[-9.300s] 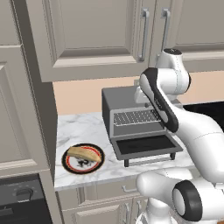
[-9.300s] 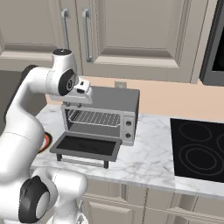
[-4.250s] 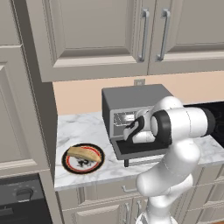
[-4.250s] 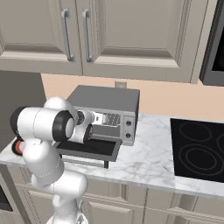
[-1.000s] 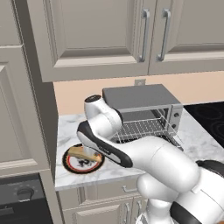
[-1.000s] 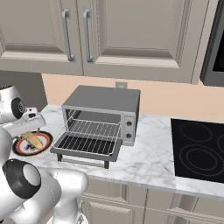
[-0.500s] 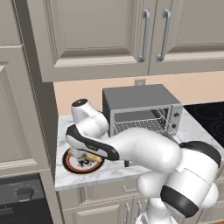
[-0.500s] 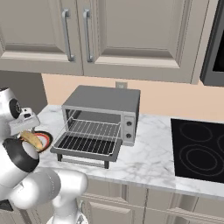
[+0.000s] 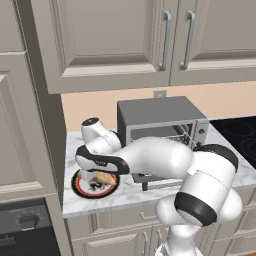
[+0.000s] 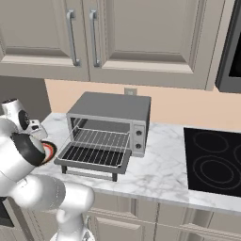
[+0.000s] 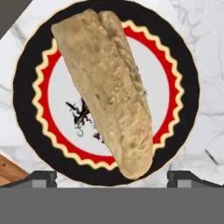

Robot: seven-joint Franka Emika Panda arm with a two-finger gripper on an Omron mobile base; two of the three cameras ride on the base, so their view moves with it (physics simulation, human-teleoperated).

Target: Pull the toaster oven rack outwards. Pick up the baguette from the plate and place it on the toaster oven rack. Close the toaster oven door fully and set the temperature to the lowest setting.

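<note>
At the far left of the counter [image 9: 125, 192], in the left base view, sat the plate [image 9: 82, 188], close to the front edge beside a tall cabinet [image 9: 30, 125]. The baguette [image 9: 102, 177] lay on it, partly covered by the arm's wrist bending down over the plate. In the hand view the plate [image 11: 181, 83] showed a black outer band, a red zigzag ring and a pale centre with a dark scribble, and the baguette [image 11: 107, 87] lay slantwise across it, one end near the rim at the top, the other reaching the black band at the bottom.

The claw [image 11: 111, 177] hung above the plate with its jaws spread wide. Its two dark fingertips [image 11: 37, 177] stood far apart at the bottom of the hand view, one on each side of the baguette's lower end, touching neither bread nor plate as far as could be seen. It held nothing.

Further right stood the toaster oven [image 10: 110, 110], its door [image 10: 92, 162] dropped flat, and the rack [image 10: 101, 141] drawn out over the door. The knobs [image 10: 139, 139] sat on the right panel. At the far right a black cooktop [image 10: 214, 162] was set in the counter, well apart from the oven.
</note>
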